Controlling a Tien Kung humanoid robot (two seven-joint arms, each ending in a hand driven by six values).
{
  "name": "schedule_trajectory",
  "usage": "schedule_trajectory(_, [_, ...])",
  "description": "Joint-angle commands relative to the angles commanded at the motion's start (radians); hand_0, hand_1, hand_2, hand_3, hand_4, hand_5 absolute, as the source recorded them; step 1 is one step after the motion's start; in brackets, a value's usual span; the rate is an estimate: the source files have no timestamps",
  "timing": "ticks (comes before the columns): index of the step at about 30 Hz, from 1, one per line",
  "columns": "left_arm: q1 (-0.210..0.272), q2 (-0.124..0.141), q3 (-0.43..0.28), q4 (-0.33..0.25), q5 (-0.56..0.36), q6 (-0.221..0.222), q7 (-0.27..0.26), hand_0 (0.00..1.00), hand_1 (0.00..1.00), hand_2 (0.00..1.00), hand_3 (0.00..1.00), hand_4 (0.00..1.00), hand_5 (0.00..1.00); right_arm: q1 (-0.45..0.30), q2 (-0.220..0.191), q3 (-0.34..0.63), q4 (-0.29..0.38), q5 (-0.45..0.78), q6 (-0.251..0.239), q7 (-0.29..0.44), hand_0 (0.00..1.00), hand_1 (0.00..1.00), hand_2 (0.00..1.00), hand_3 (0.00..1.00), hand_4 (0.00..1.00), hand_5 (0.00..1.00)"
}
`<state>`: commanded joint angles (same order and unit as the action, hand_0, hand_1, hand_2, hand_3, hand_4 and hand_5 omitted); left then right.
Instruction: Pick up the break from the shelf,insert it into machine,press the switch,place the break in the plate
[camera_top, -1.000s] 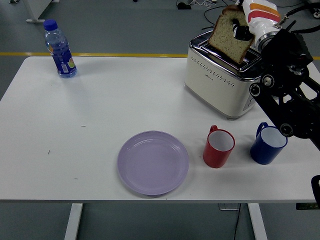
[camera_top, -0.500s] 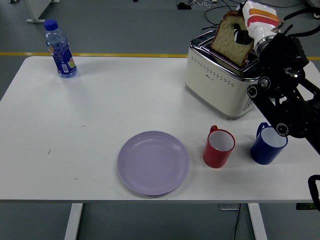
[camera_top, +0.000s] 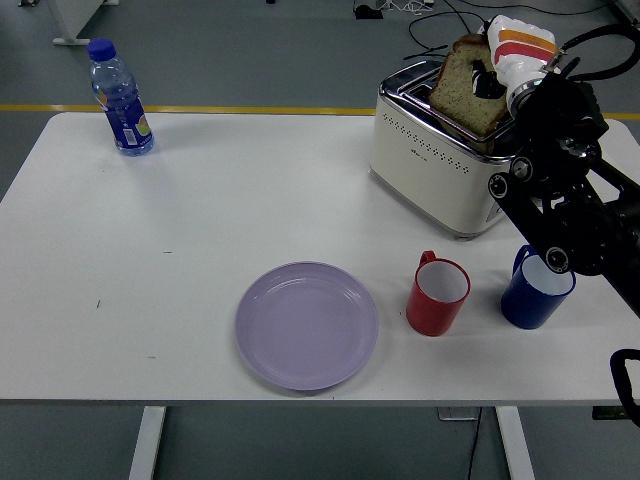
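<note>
brown bread slice (camera_top: 466, 92) is sitting tilted, partly inside a slot of the cream toaster (camera_top: 440, 150), the right hand (camera_top: 512, 58) gripping its upper edge; a lilac plate (camera_top: 306, 325) is lying on the white worktop (camera_top: 200, 230)

Right arm (camera_top: 560, 200) enters from right edge, bent upward over table's far right. Right hand (camera_top: 505, 65) raised at top, gloved, fingers (camera_top: 487, 78) closed in a pinch. Left arm unseen.
</note>
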<state>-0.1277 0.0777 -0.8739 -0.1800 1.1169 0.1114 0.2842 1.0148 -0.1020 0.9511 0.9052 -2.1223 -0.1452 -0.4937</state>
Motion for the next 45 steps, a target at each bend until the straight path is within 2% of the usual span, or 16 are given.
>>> schedule_trajectory(1, [0.0,0.0,0.0,0.0,0.0,0.0,0.0,0.653,0.58,0.593,0.605,0.33,0.949,0.0,0.0,0.0,-0.001,0.001,-0.001,0.004,0.718,0.67,0.739,0.796,0.649,0.007])
schedule_trajectory(6, [0.001,-0.001,0.001,0.0,0.0,-0.001,0.0,0.653,0.58,0.593,0.605,0.33,0.949,0.0,0.001,-0.002,-0.006,0.014,0.0,0.028,0.718,0.67,0.739,0.796,0.649,0.007])
schedule_trajectory(7, [0.002,-0.001,0.0,0.0,0.001,-0.001,0.0,0.653,0.581,0.594,0.605,0.33,0.949,-0.001,0.001,-0.002,-0.007,0.017,0.002,0.032,0.866,0.787,0.913,0.927,0.718,0.043])
schedule_trajectory(12, [0.004,-0.001,0.0,0.0,0.002,-0.002,0.001,0.653,0.581,0.594,0.605,0.33,0.949,-0.001,0.002,-0.001,-0.006,0.034,-0.006,0.047,0.866,0.787,0.913,0.927,0.718,0.043])
schedule_trajectory(13, [0.004,-0.001,0.001,0.0,0.001,-0.002,0.001,0.653,0.582,0.595,0.605,0.33,0.948,-0.001,0.002,0.0,-0.005,0.036,-0.006,0.048,0.897,0.834,0.97,0.98,0.749,0.059])
schedule_trajectory(19, [0.003,-0.001,0.006,0.0,-0.005,-0.001,-0.001,0.653,0.586,0.596,0.604,0.329,0.948,-0.002,0.0,0.003,-0.001,0.046,-0.005,0.049,0.913,0.853,0.993,0.991,0.766,0.07])
schedule_trajectory(29, [0.003,-0.002,0.005,0.0,-0.008,-0.001,-0.002,0.652,0.586,0.597,0.605,0.328,0.946,-0.012,-0.019,0.026,0.043,0.054,-0.021,0.048,0.915,0.855,0.993,0.991,0.764,0.071])
schedule_trajectory(30, [0.003,-0.002,0.005,0.0,-0.008,-0.001,-0.002,0.652,0.586,0.597,0.605,0.328,0.946,-0.018,-0.029,0.032,0.061,0.072,-0.044,0.055,0.915,0.855,0.993,0.991,0.764,0.071])
schedule_trajectory(31, [0.004,-0.002,0.004,0.0,-0.007,-0.001,-0.002,0.652,0.587,0.598,0.605,0.328,0.947,-0.02,-0.033,0.034,0.068,0.079,-0.053,0.057,0.899,0.838,0.963,0.949,0.712,0.155])
schedule_trajectory(33, [0.004,-0.002,0.005,0.0,-0.009,-0.001,-0.003,0.652,0.587,0.598,0.605,0.328,0.947,-0.033,-0.046,0.043,0.09,0.129,-0.101,0.091,0.899,0.838,0.963,0.949,0.712,0.155])
schedule_trajectory(36, [0.005,-0.002,0.003,0.0,-0.008,0.0,-0.003,0.652,0.587,0.598,0.605,0.328,0.947,-0.059,-0.074,0.06,0.129,0.243,-0.199,0.169,0.899,0.838,0.963,0.949,0.712,0.155])
schedule_trajectory(37, [0.005,-0.002,0.003,0.0,-0.007,0.0,-0.003,0.652,0.588,0.599,0.605,0.329,0.948,-0.062,-0.077,0.062,0.133,0.276,-0.218,0.183,0.857,0.785,0.882,0.889,0.614,0.239])
schedule_trajectory(39, [0.006,-0.002,0.0,0.0,-0.006,0.0,-0.003,0.652,0.588,0.599,0.605,0.329,0.948,-0.084,-0.102,0.079,0.162,0.346,-0.263,0.226,0.857,0.785,0.882,0.889,0.614,0.239])
schedule_trajectory(45, [0.007,-0.002,0.0,0.0,-0.007,0.0,-0.004,0.652,0.589,0.599,0.605,0.328,0.948,-0.148,-0.165,0.126,0.239,0.572,-0.319,0.302,0.84,0.767,0.858,0.869,0.6,0.269])
